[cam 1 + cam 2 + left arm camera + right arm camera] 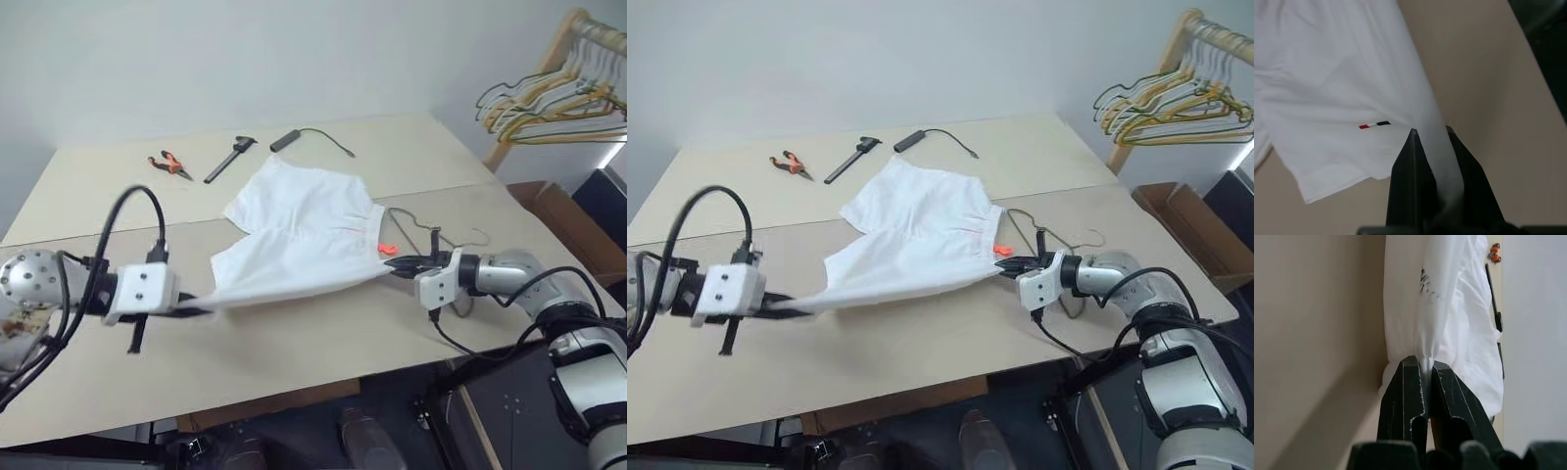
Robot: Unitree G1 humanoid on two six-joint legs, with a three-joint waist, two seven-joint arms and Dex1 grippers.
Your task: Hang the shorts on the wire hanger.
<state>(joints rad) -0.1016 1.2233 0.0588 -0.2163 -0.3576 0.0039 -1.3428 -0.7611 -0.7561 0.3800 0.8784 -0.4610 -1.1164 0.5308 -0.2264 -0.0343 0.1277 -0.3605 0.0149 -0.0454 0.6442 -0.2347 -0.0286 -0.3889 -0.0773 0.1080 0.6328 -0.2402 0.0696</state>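
The left gripper (201,311) is pressed together on one corner of the white shorts (299,230), the fabric being pinched between its two black fingers (1413,186). The right gripper (400,265) is likewise clamped on the opposite waistband corner, a gathered fold of cloth being seen between its fingers (1403,396). The near edge of the shorts is stretched taut between the two grippers, just above the beige table (294,343), while the far part is spread on the tabletop. A small orange-red tag (388,249) is seen beside the right gripper. The wire hanger (423,235) lies on the table just beyond the right gripper, partly hidden by it. Orange-handled pliers (168,164), a black tool (227,160) and a cabled device (286,140) are laid at the far side; a bunch of hangers (558,98) hangs from a rack at the right.
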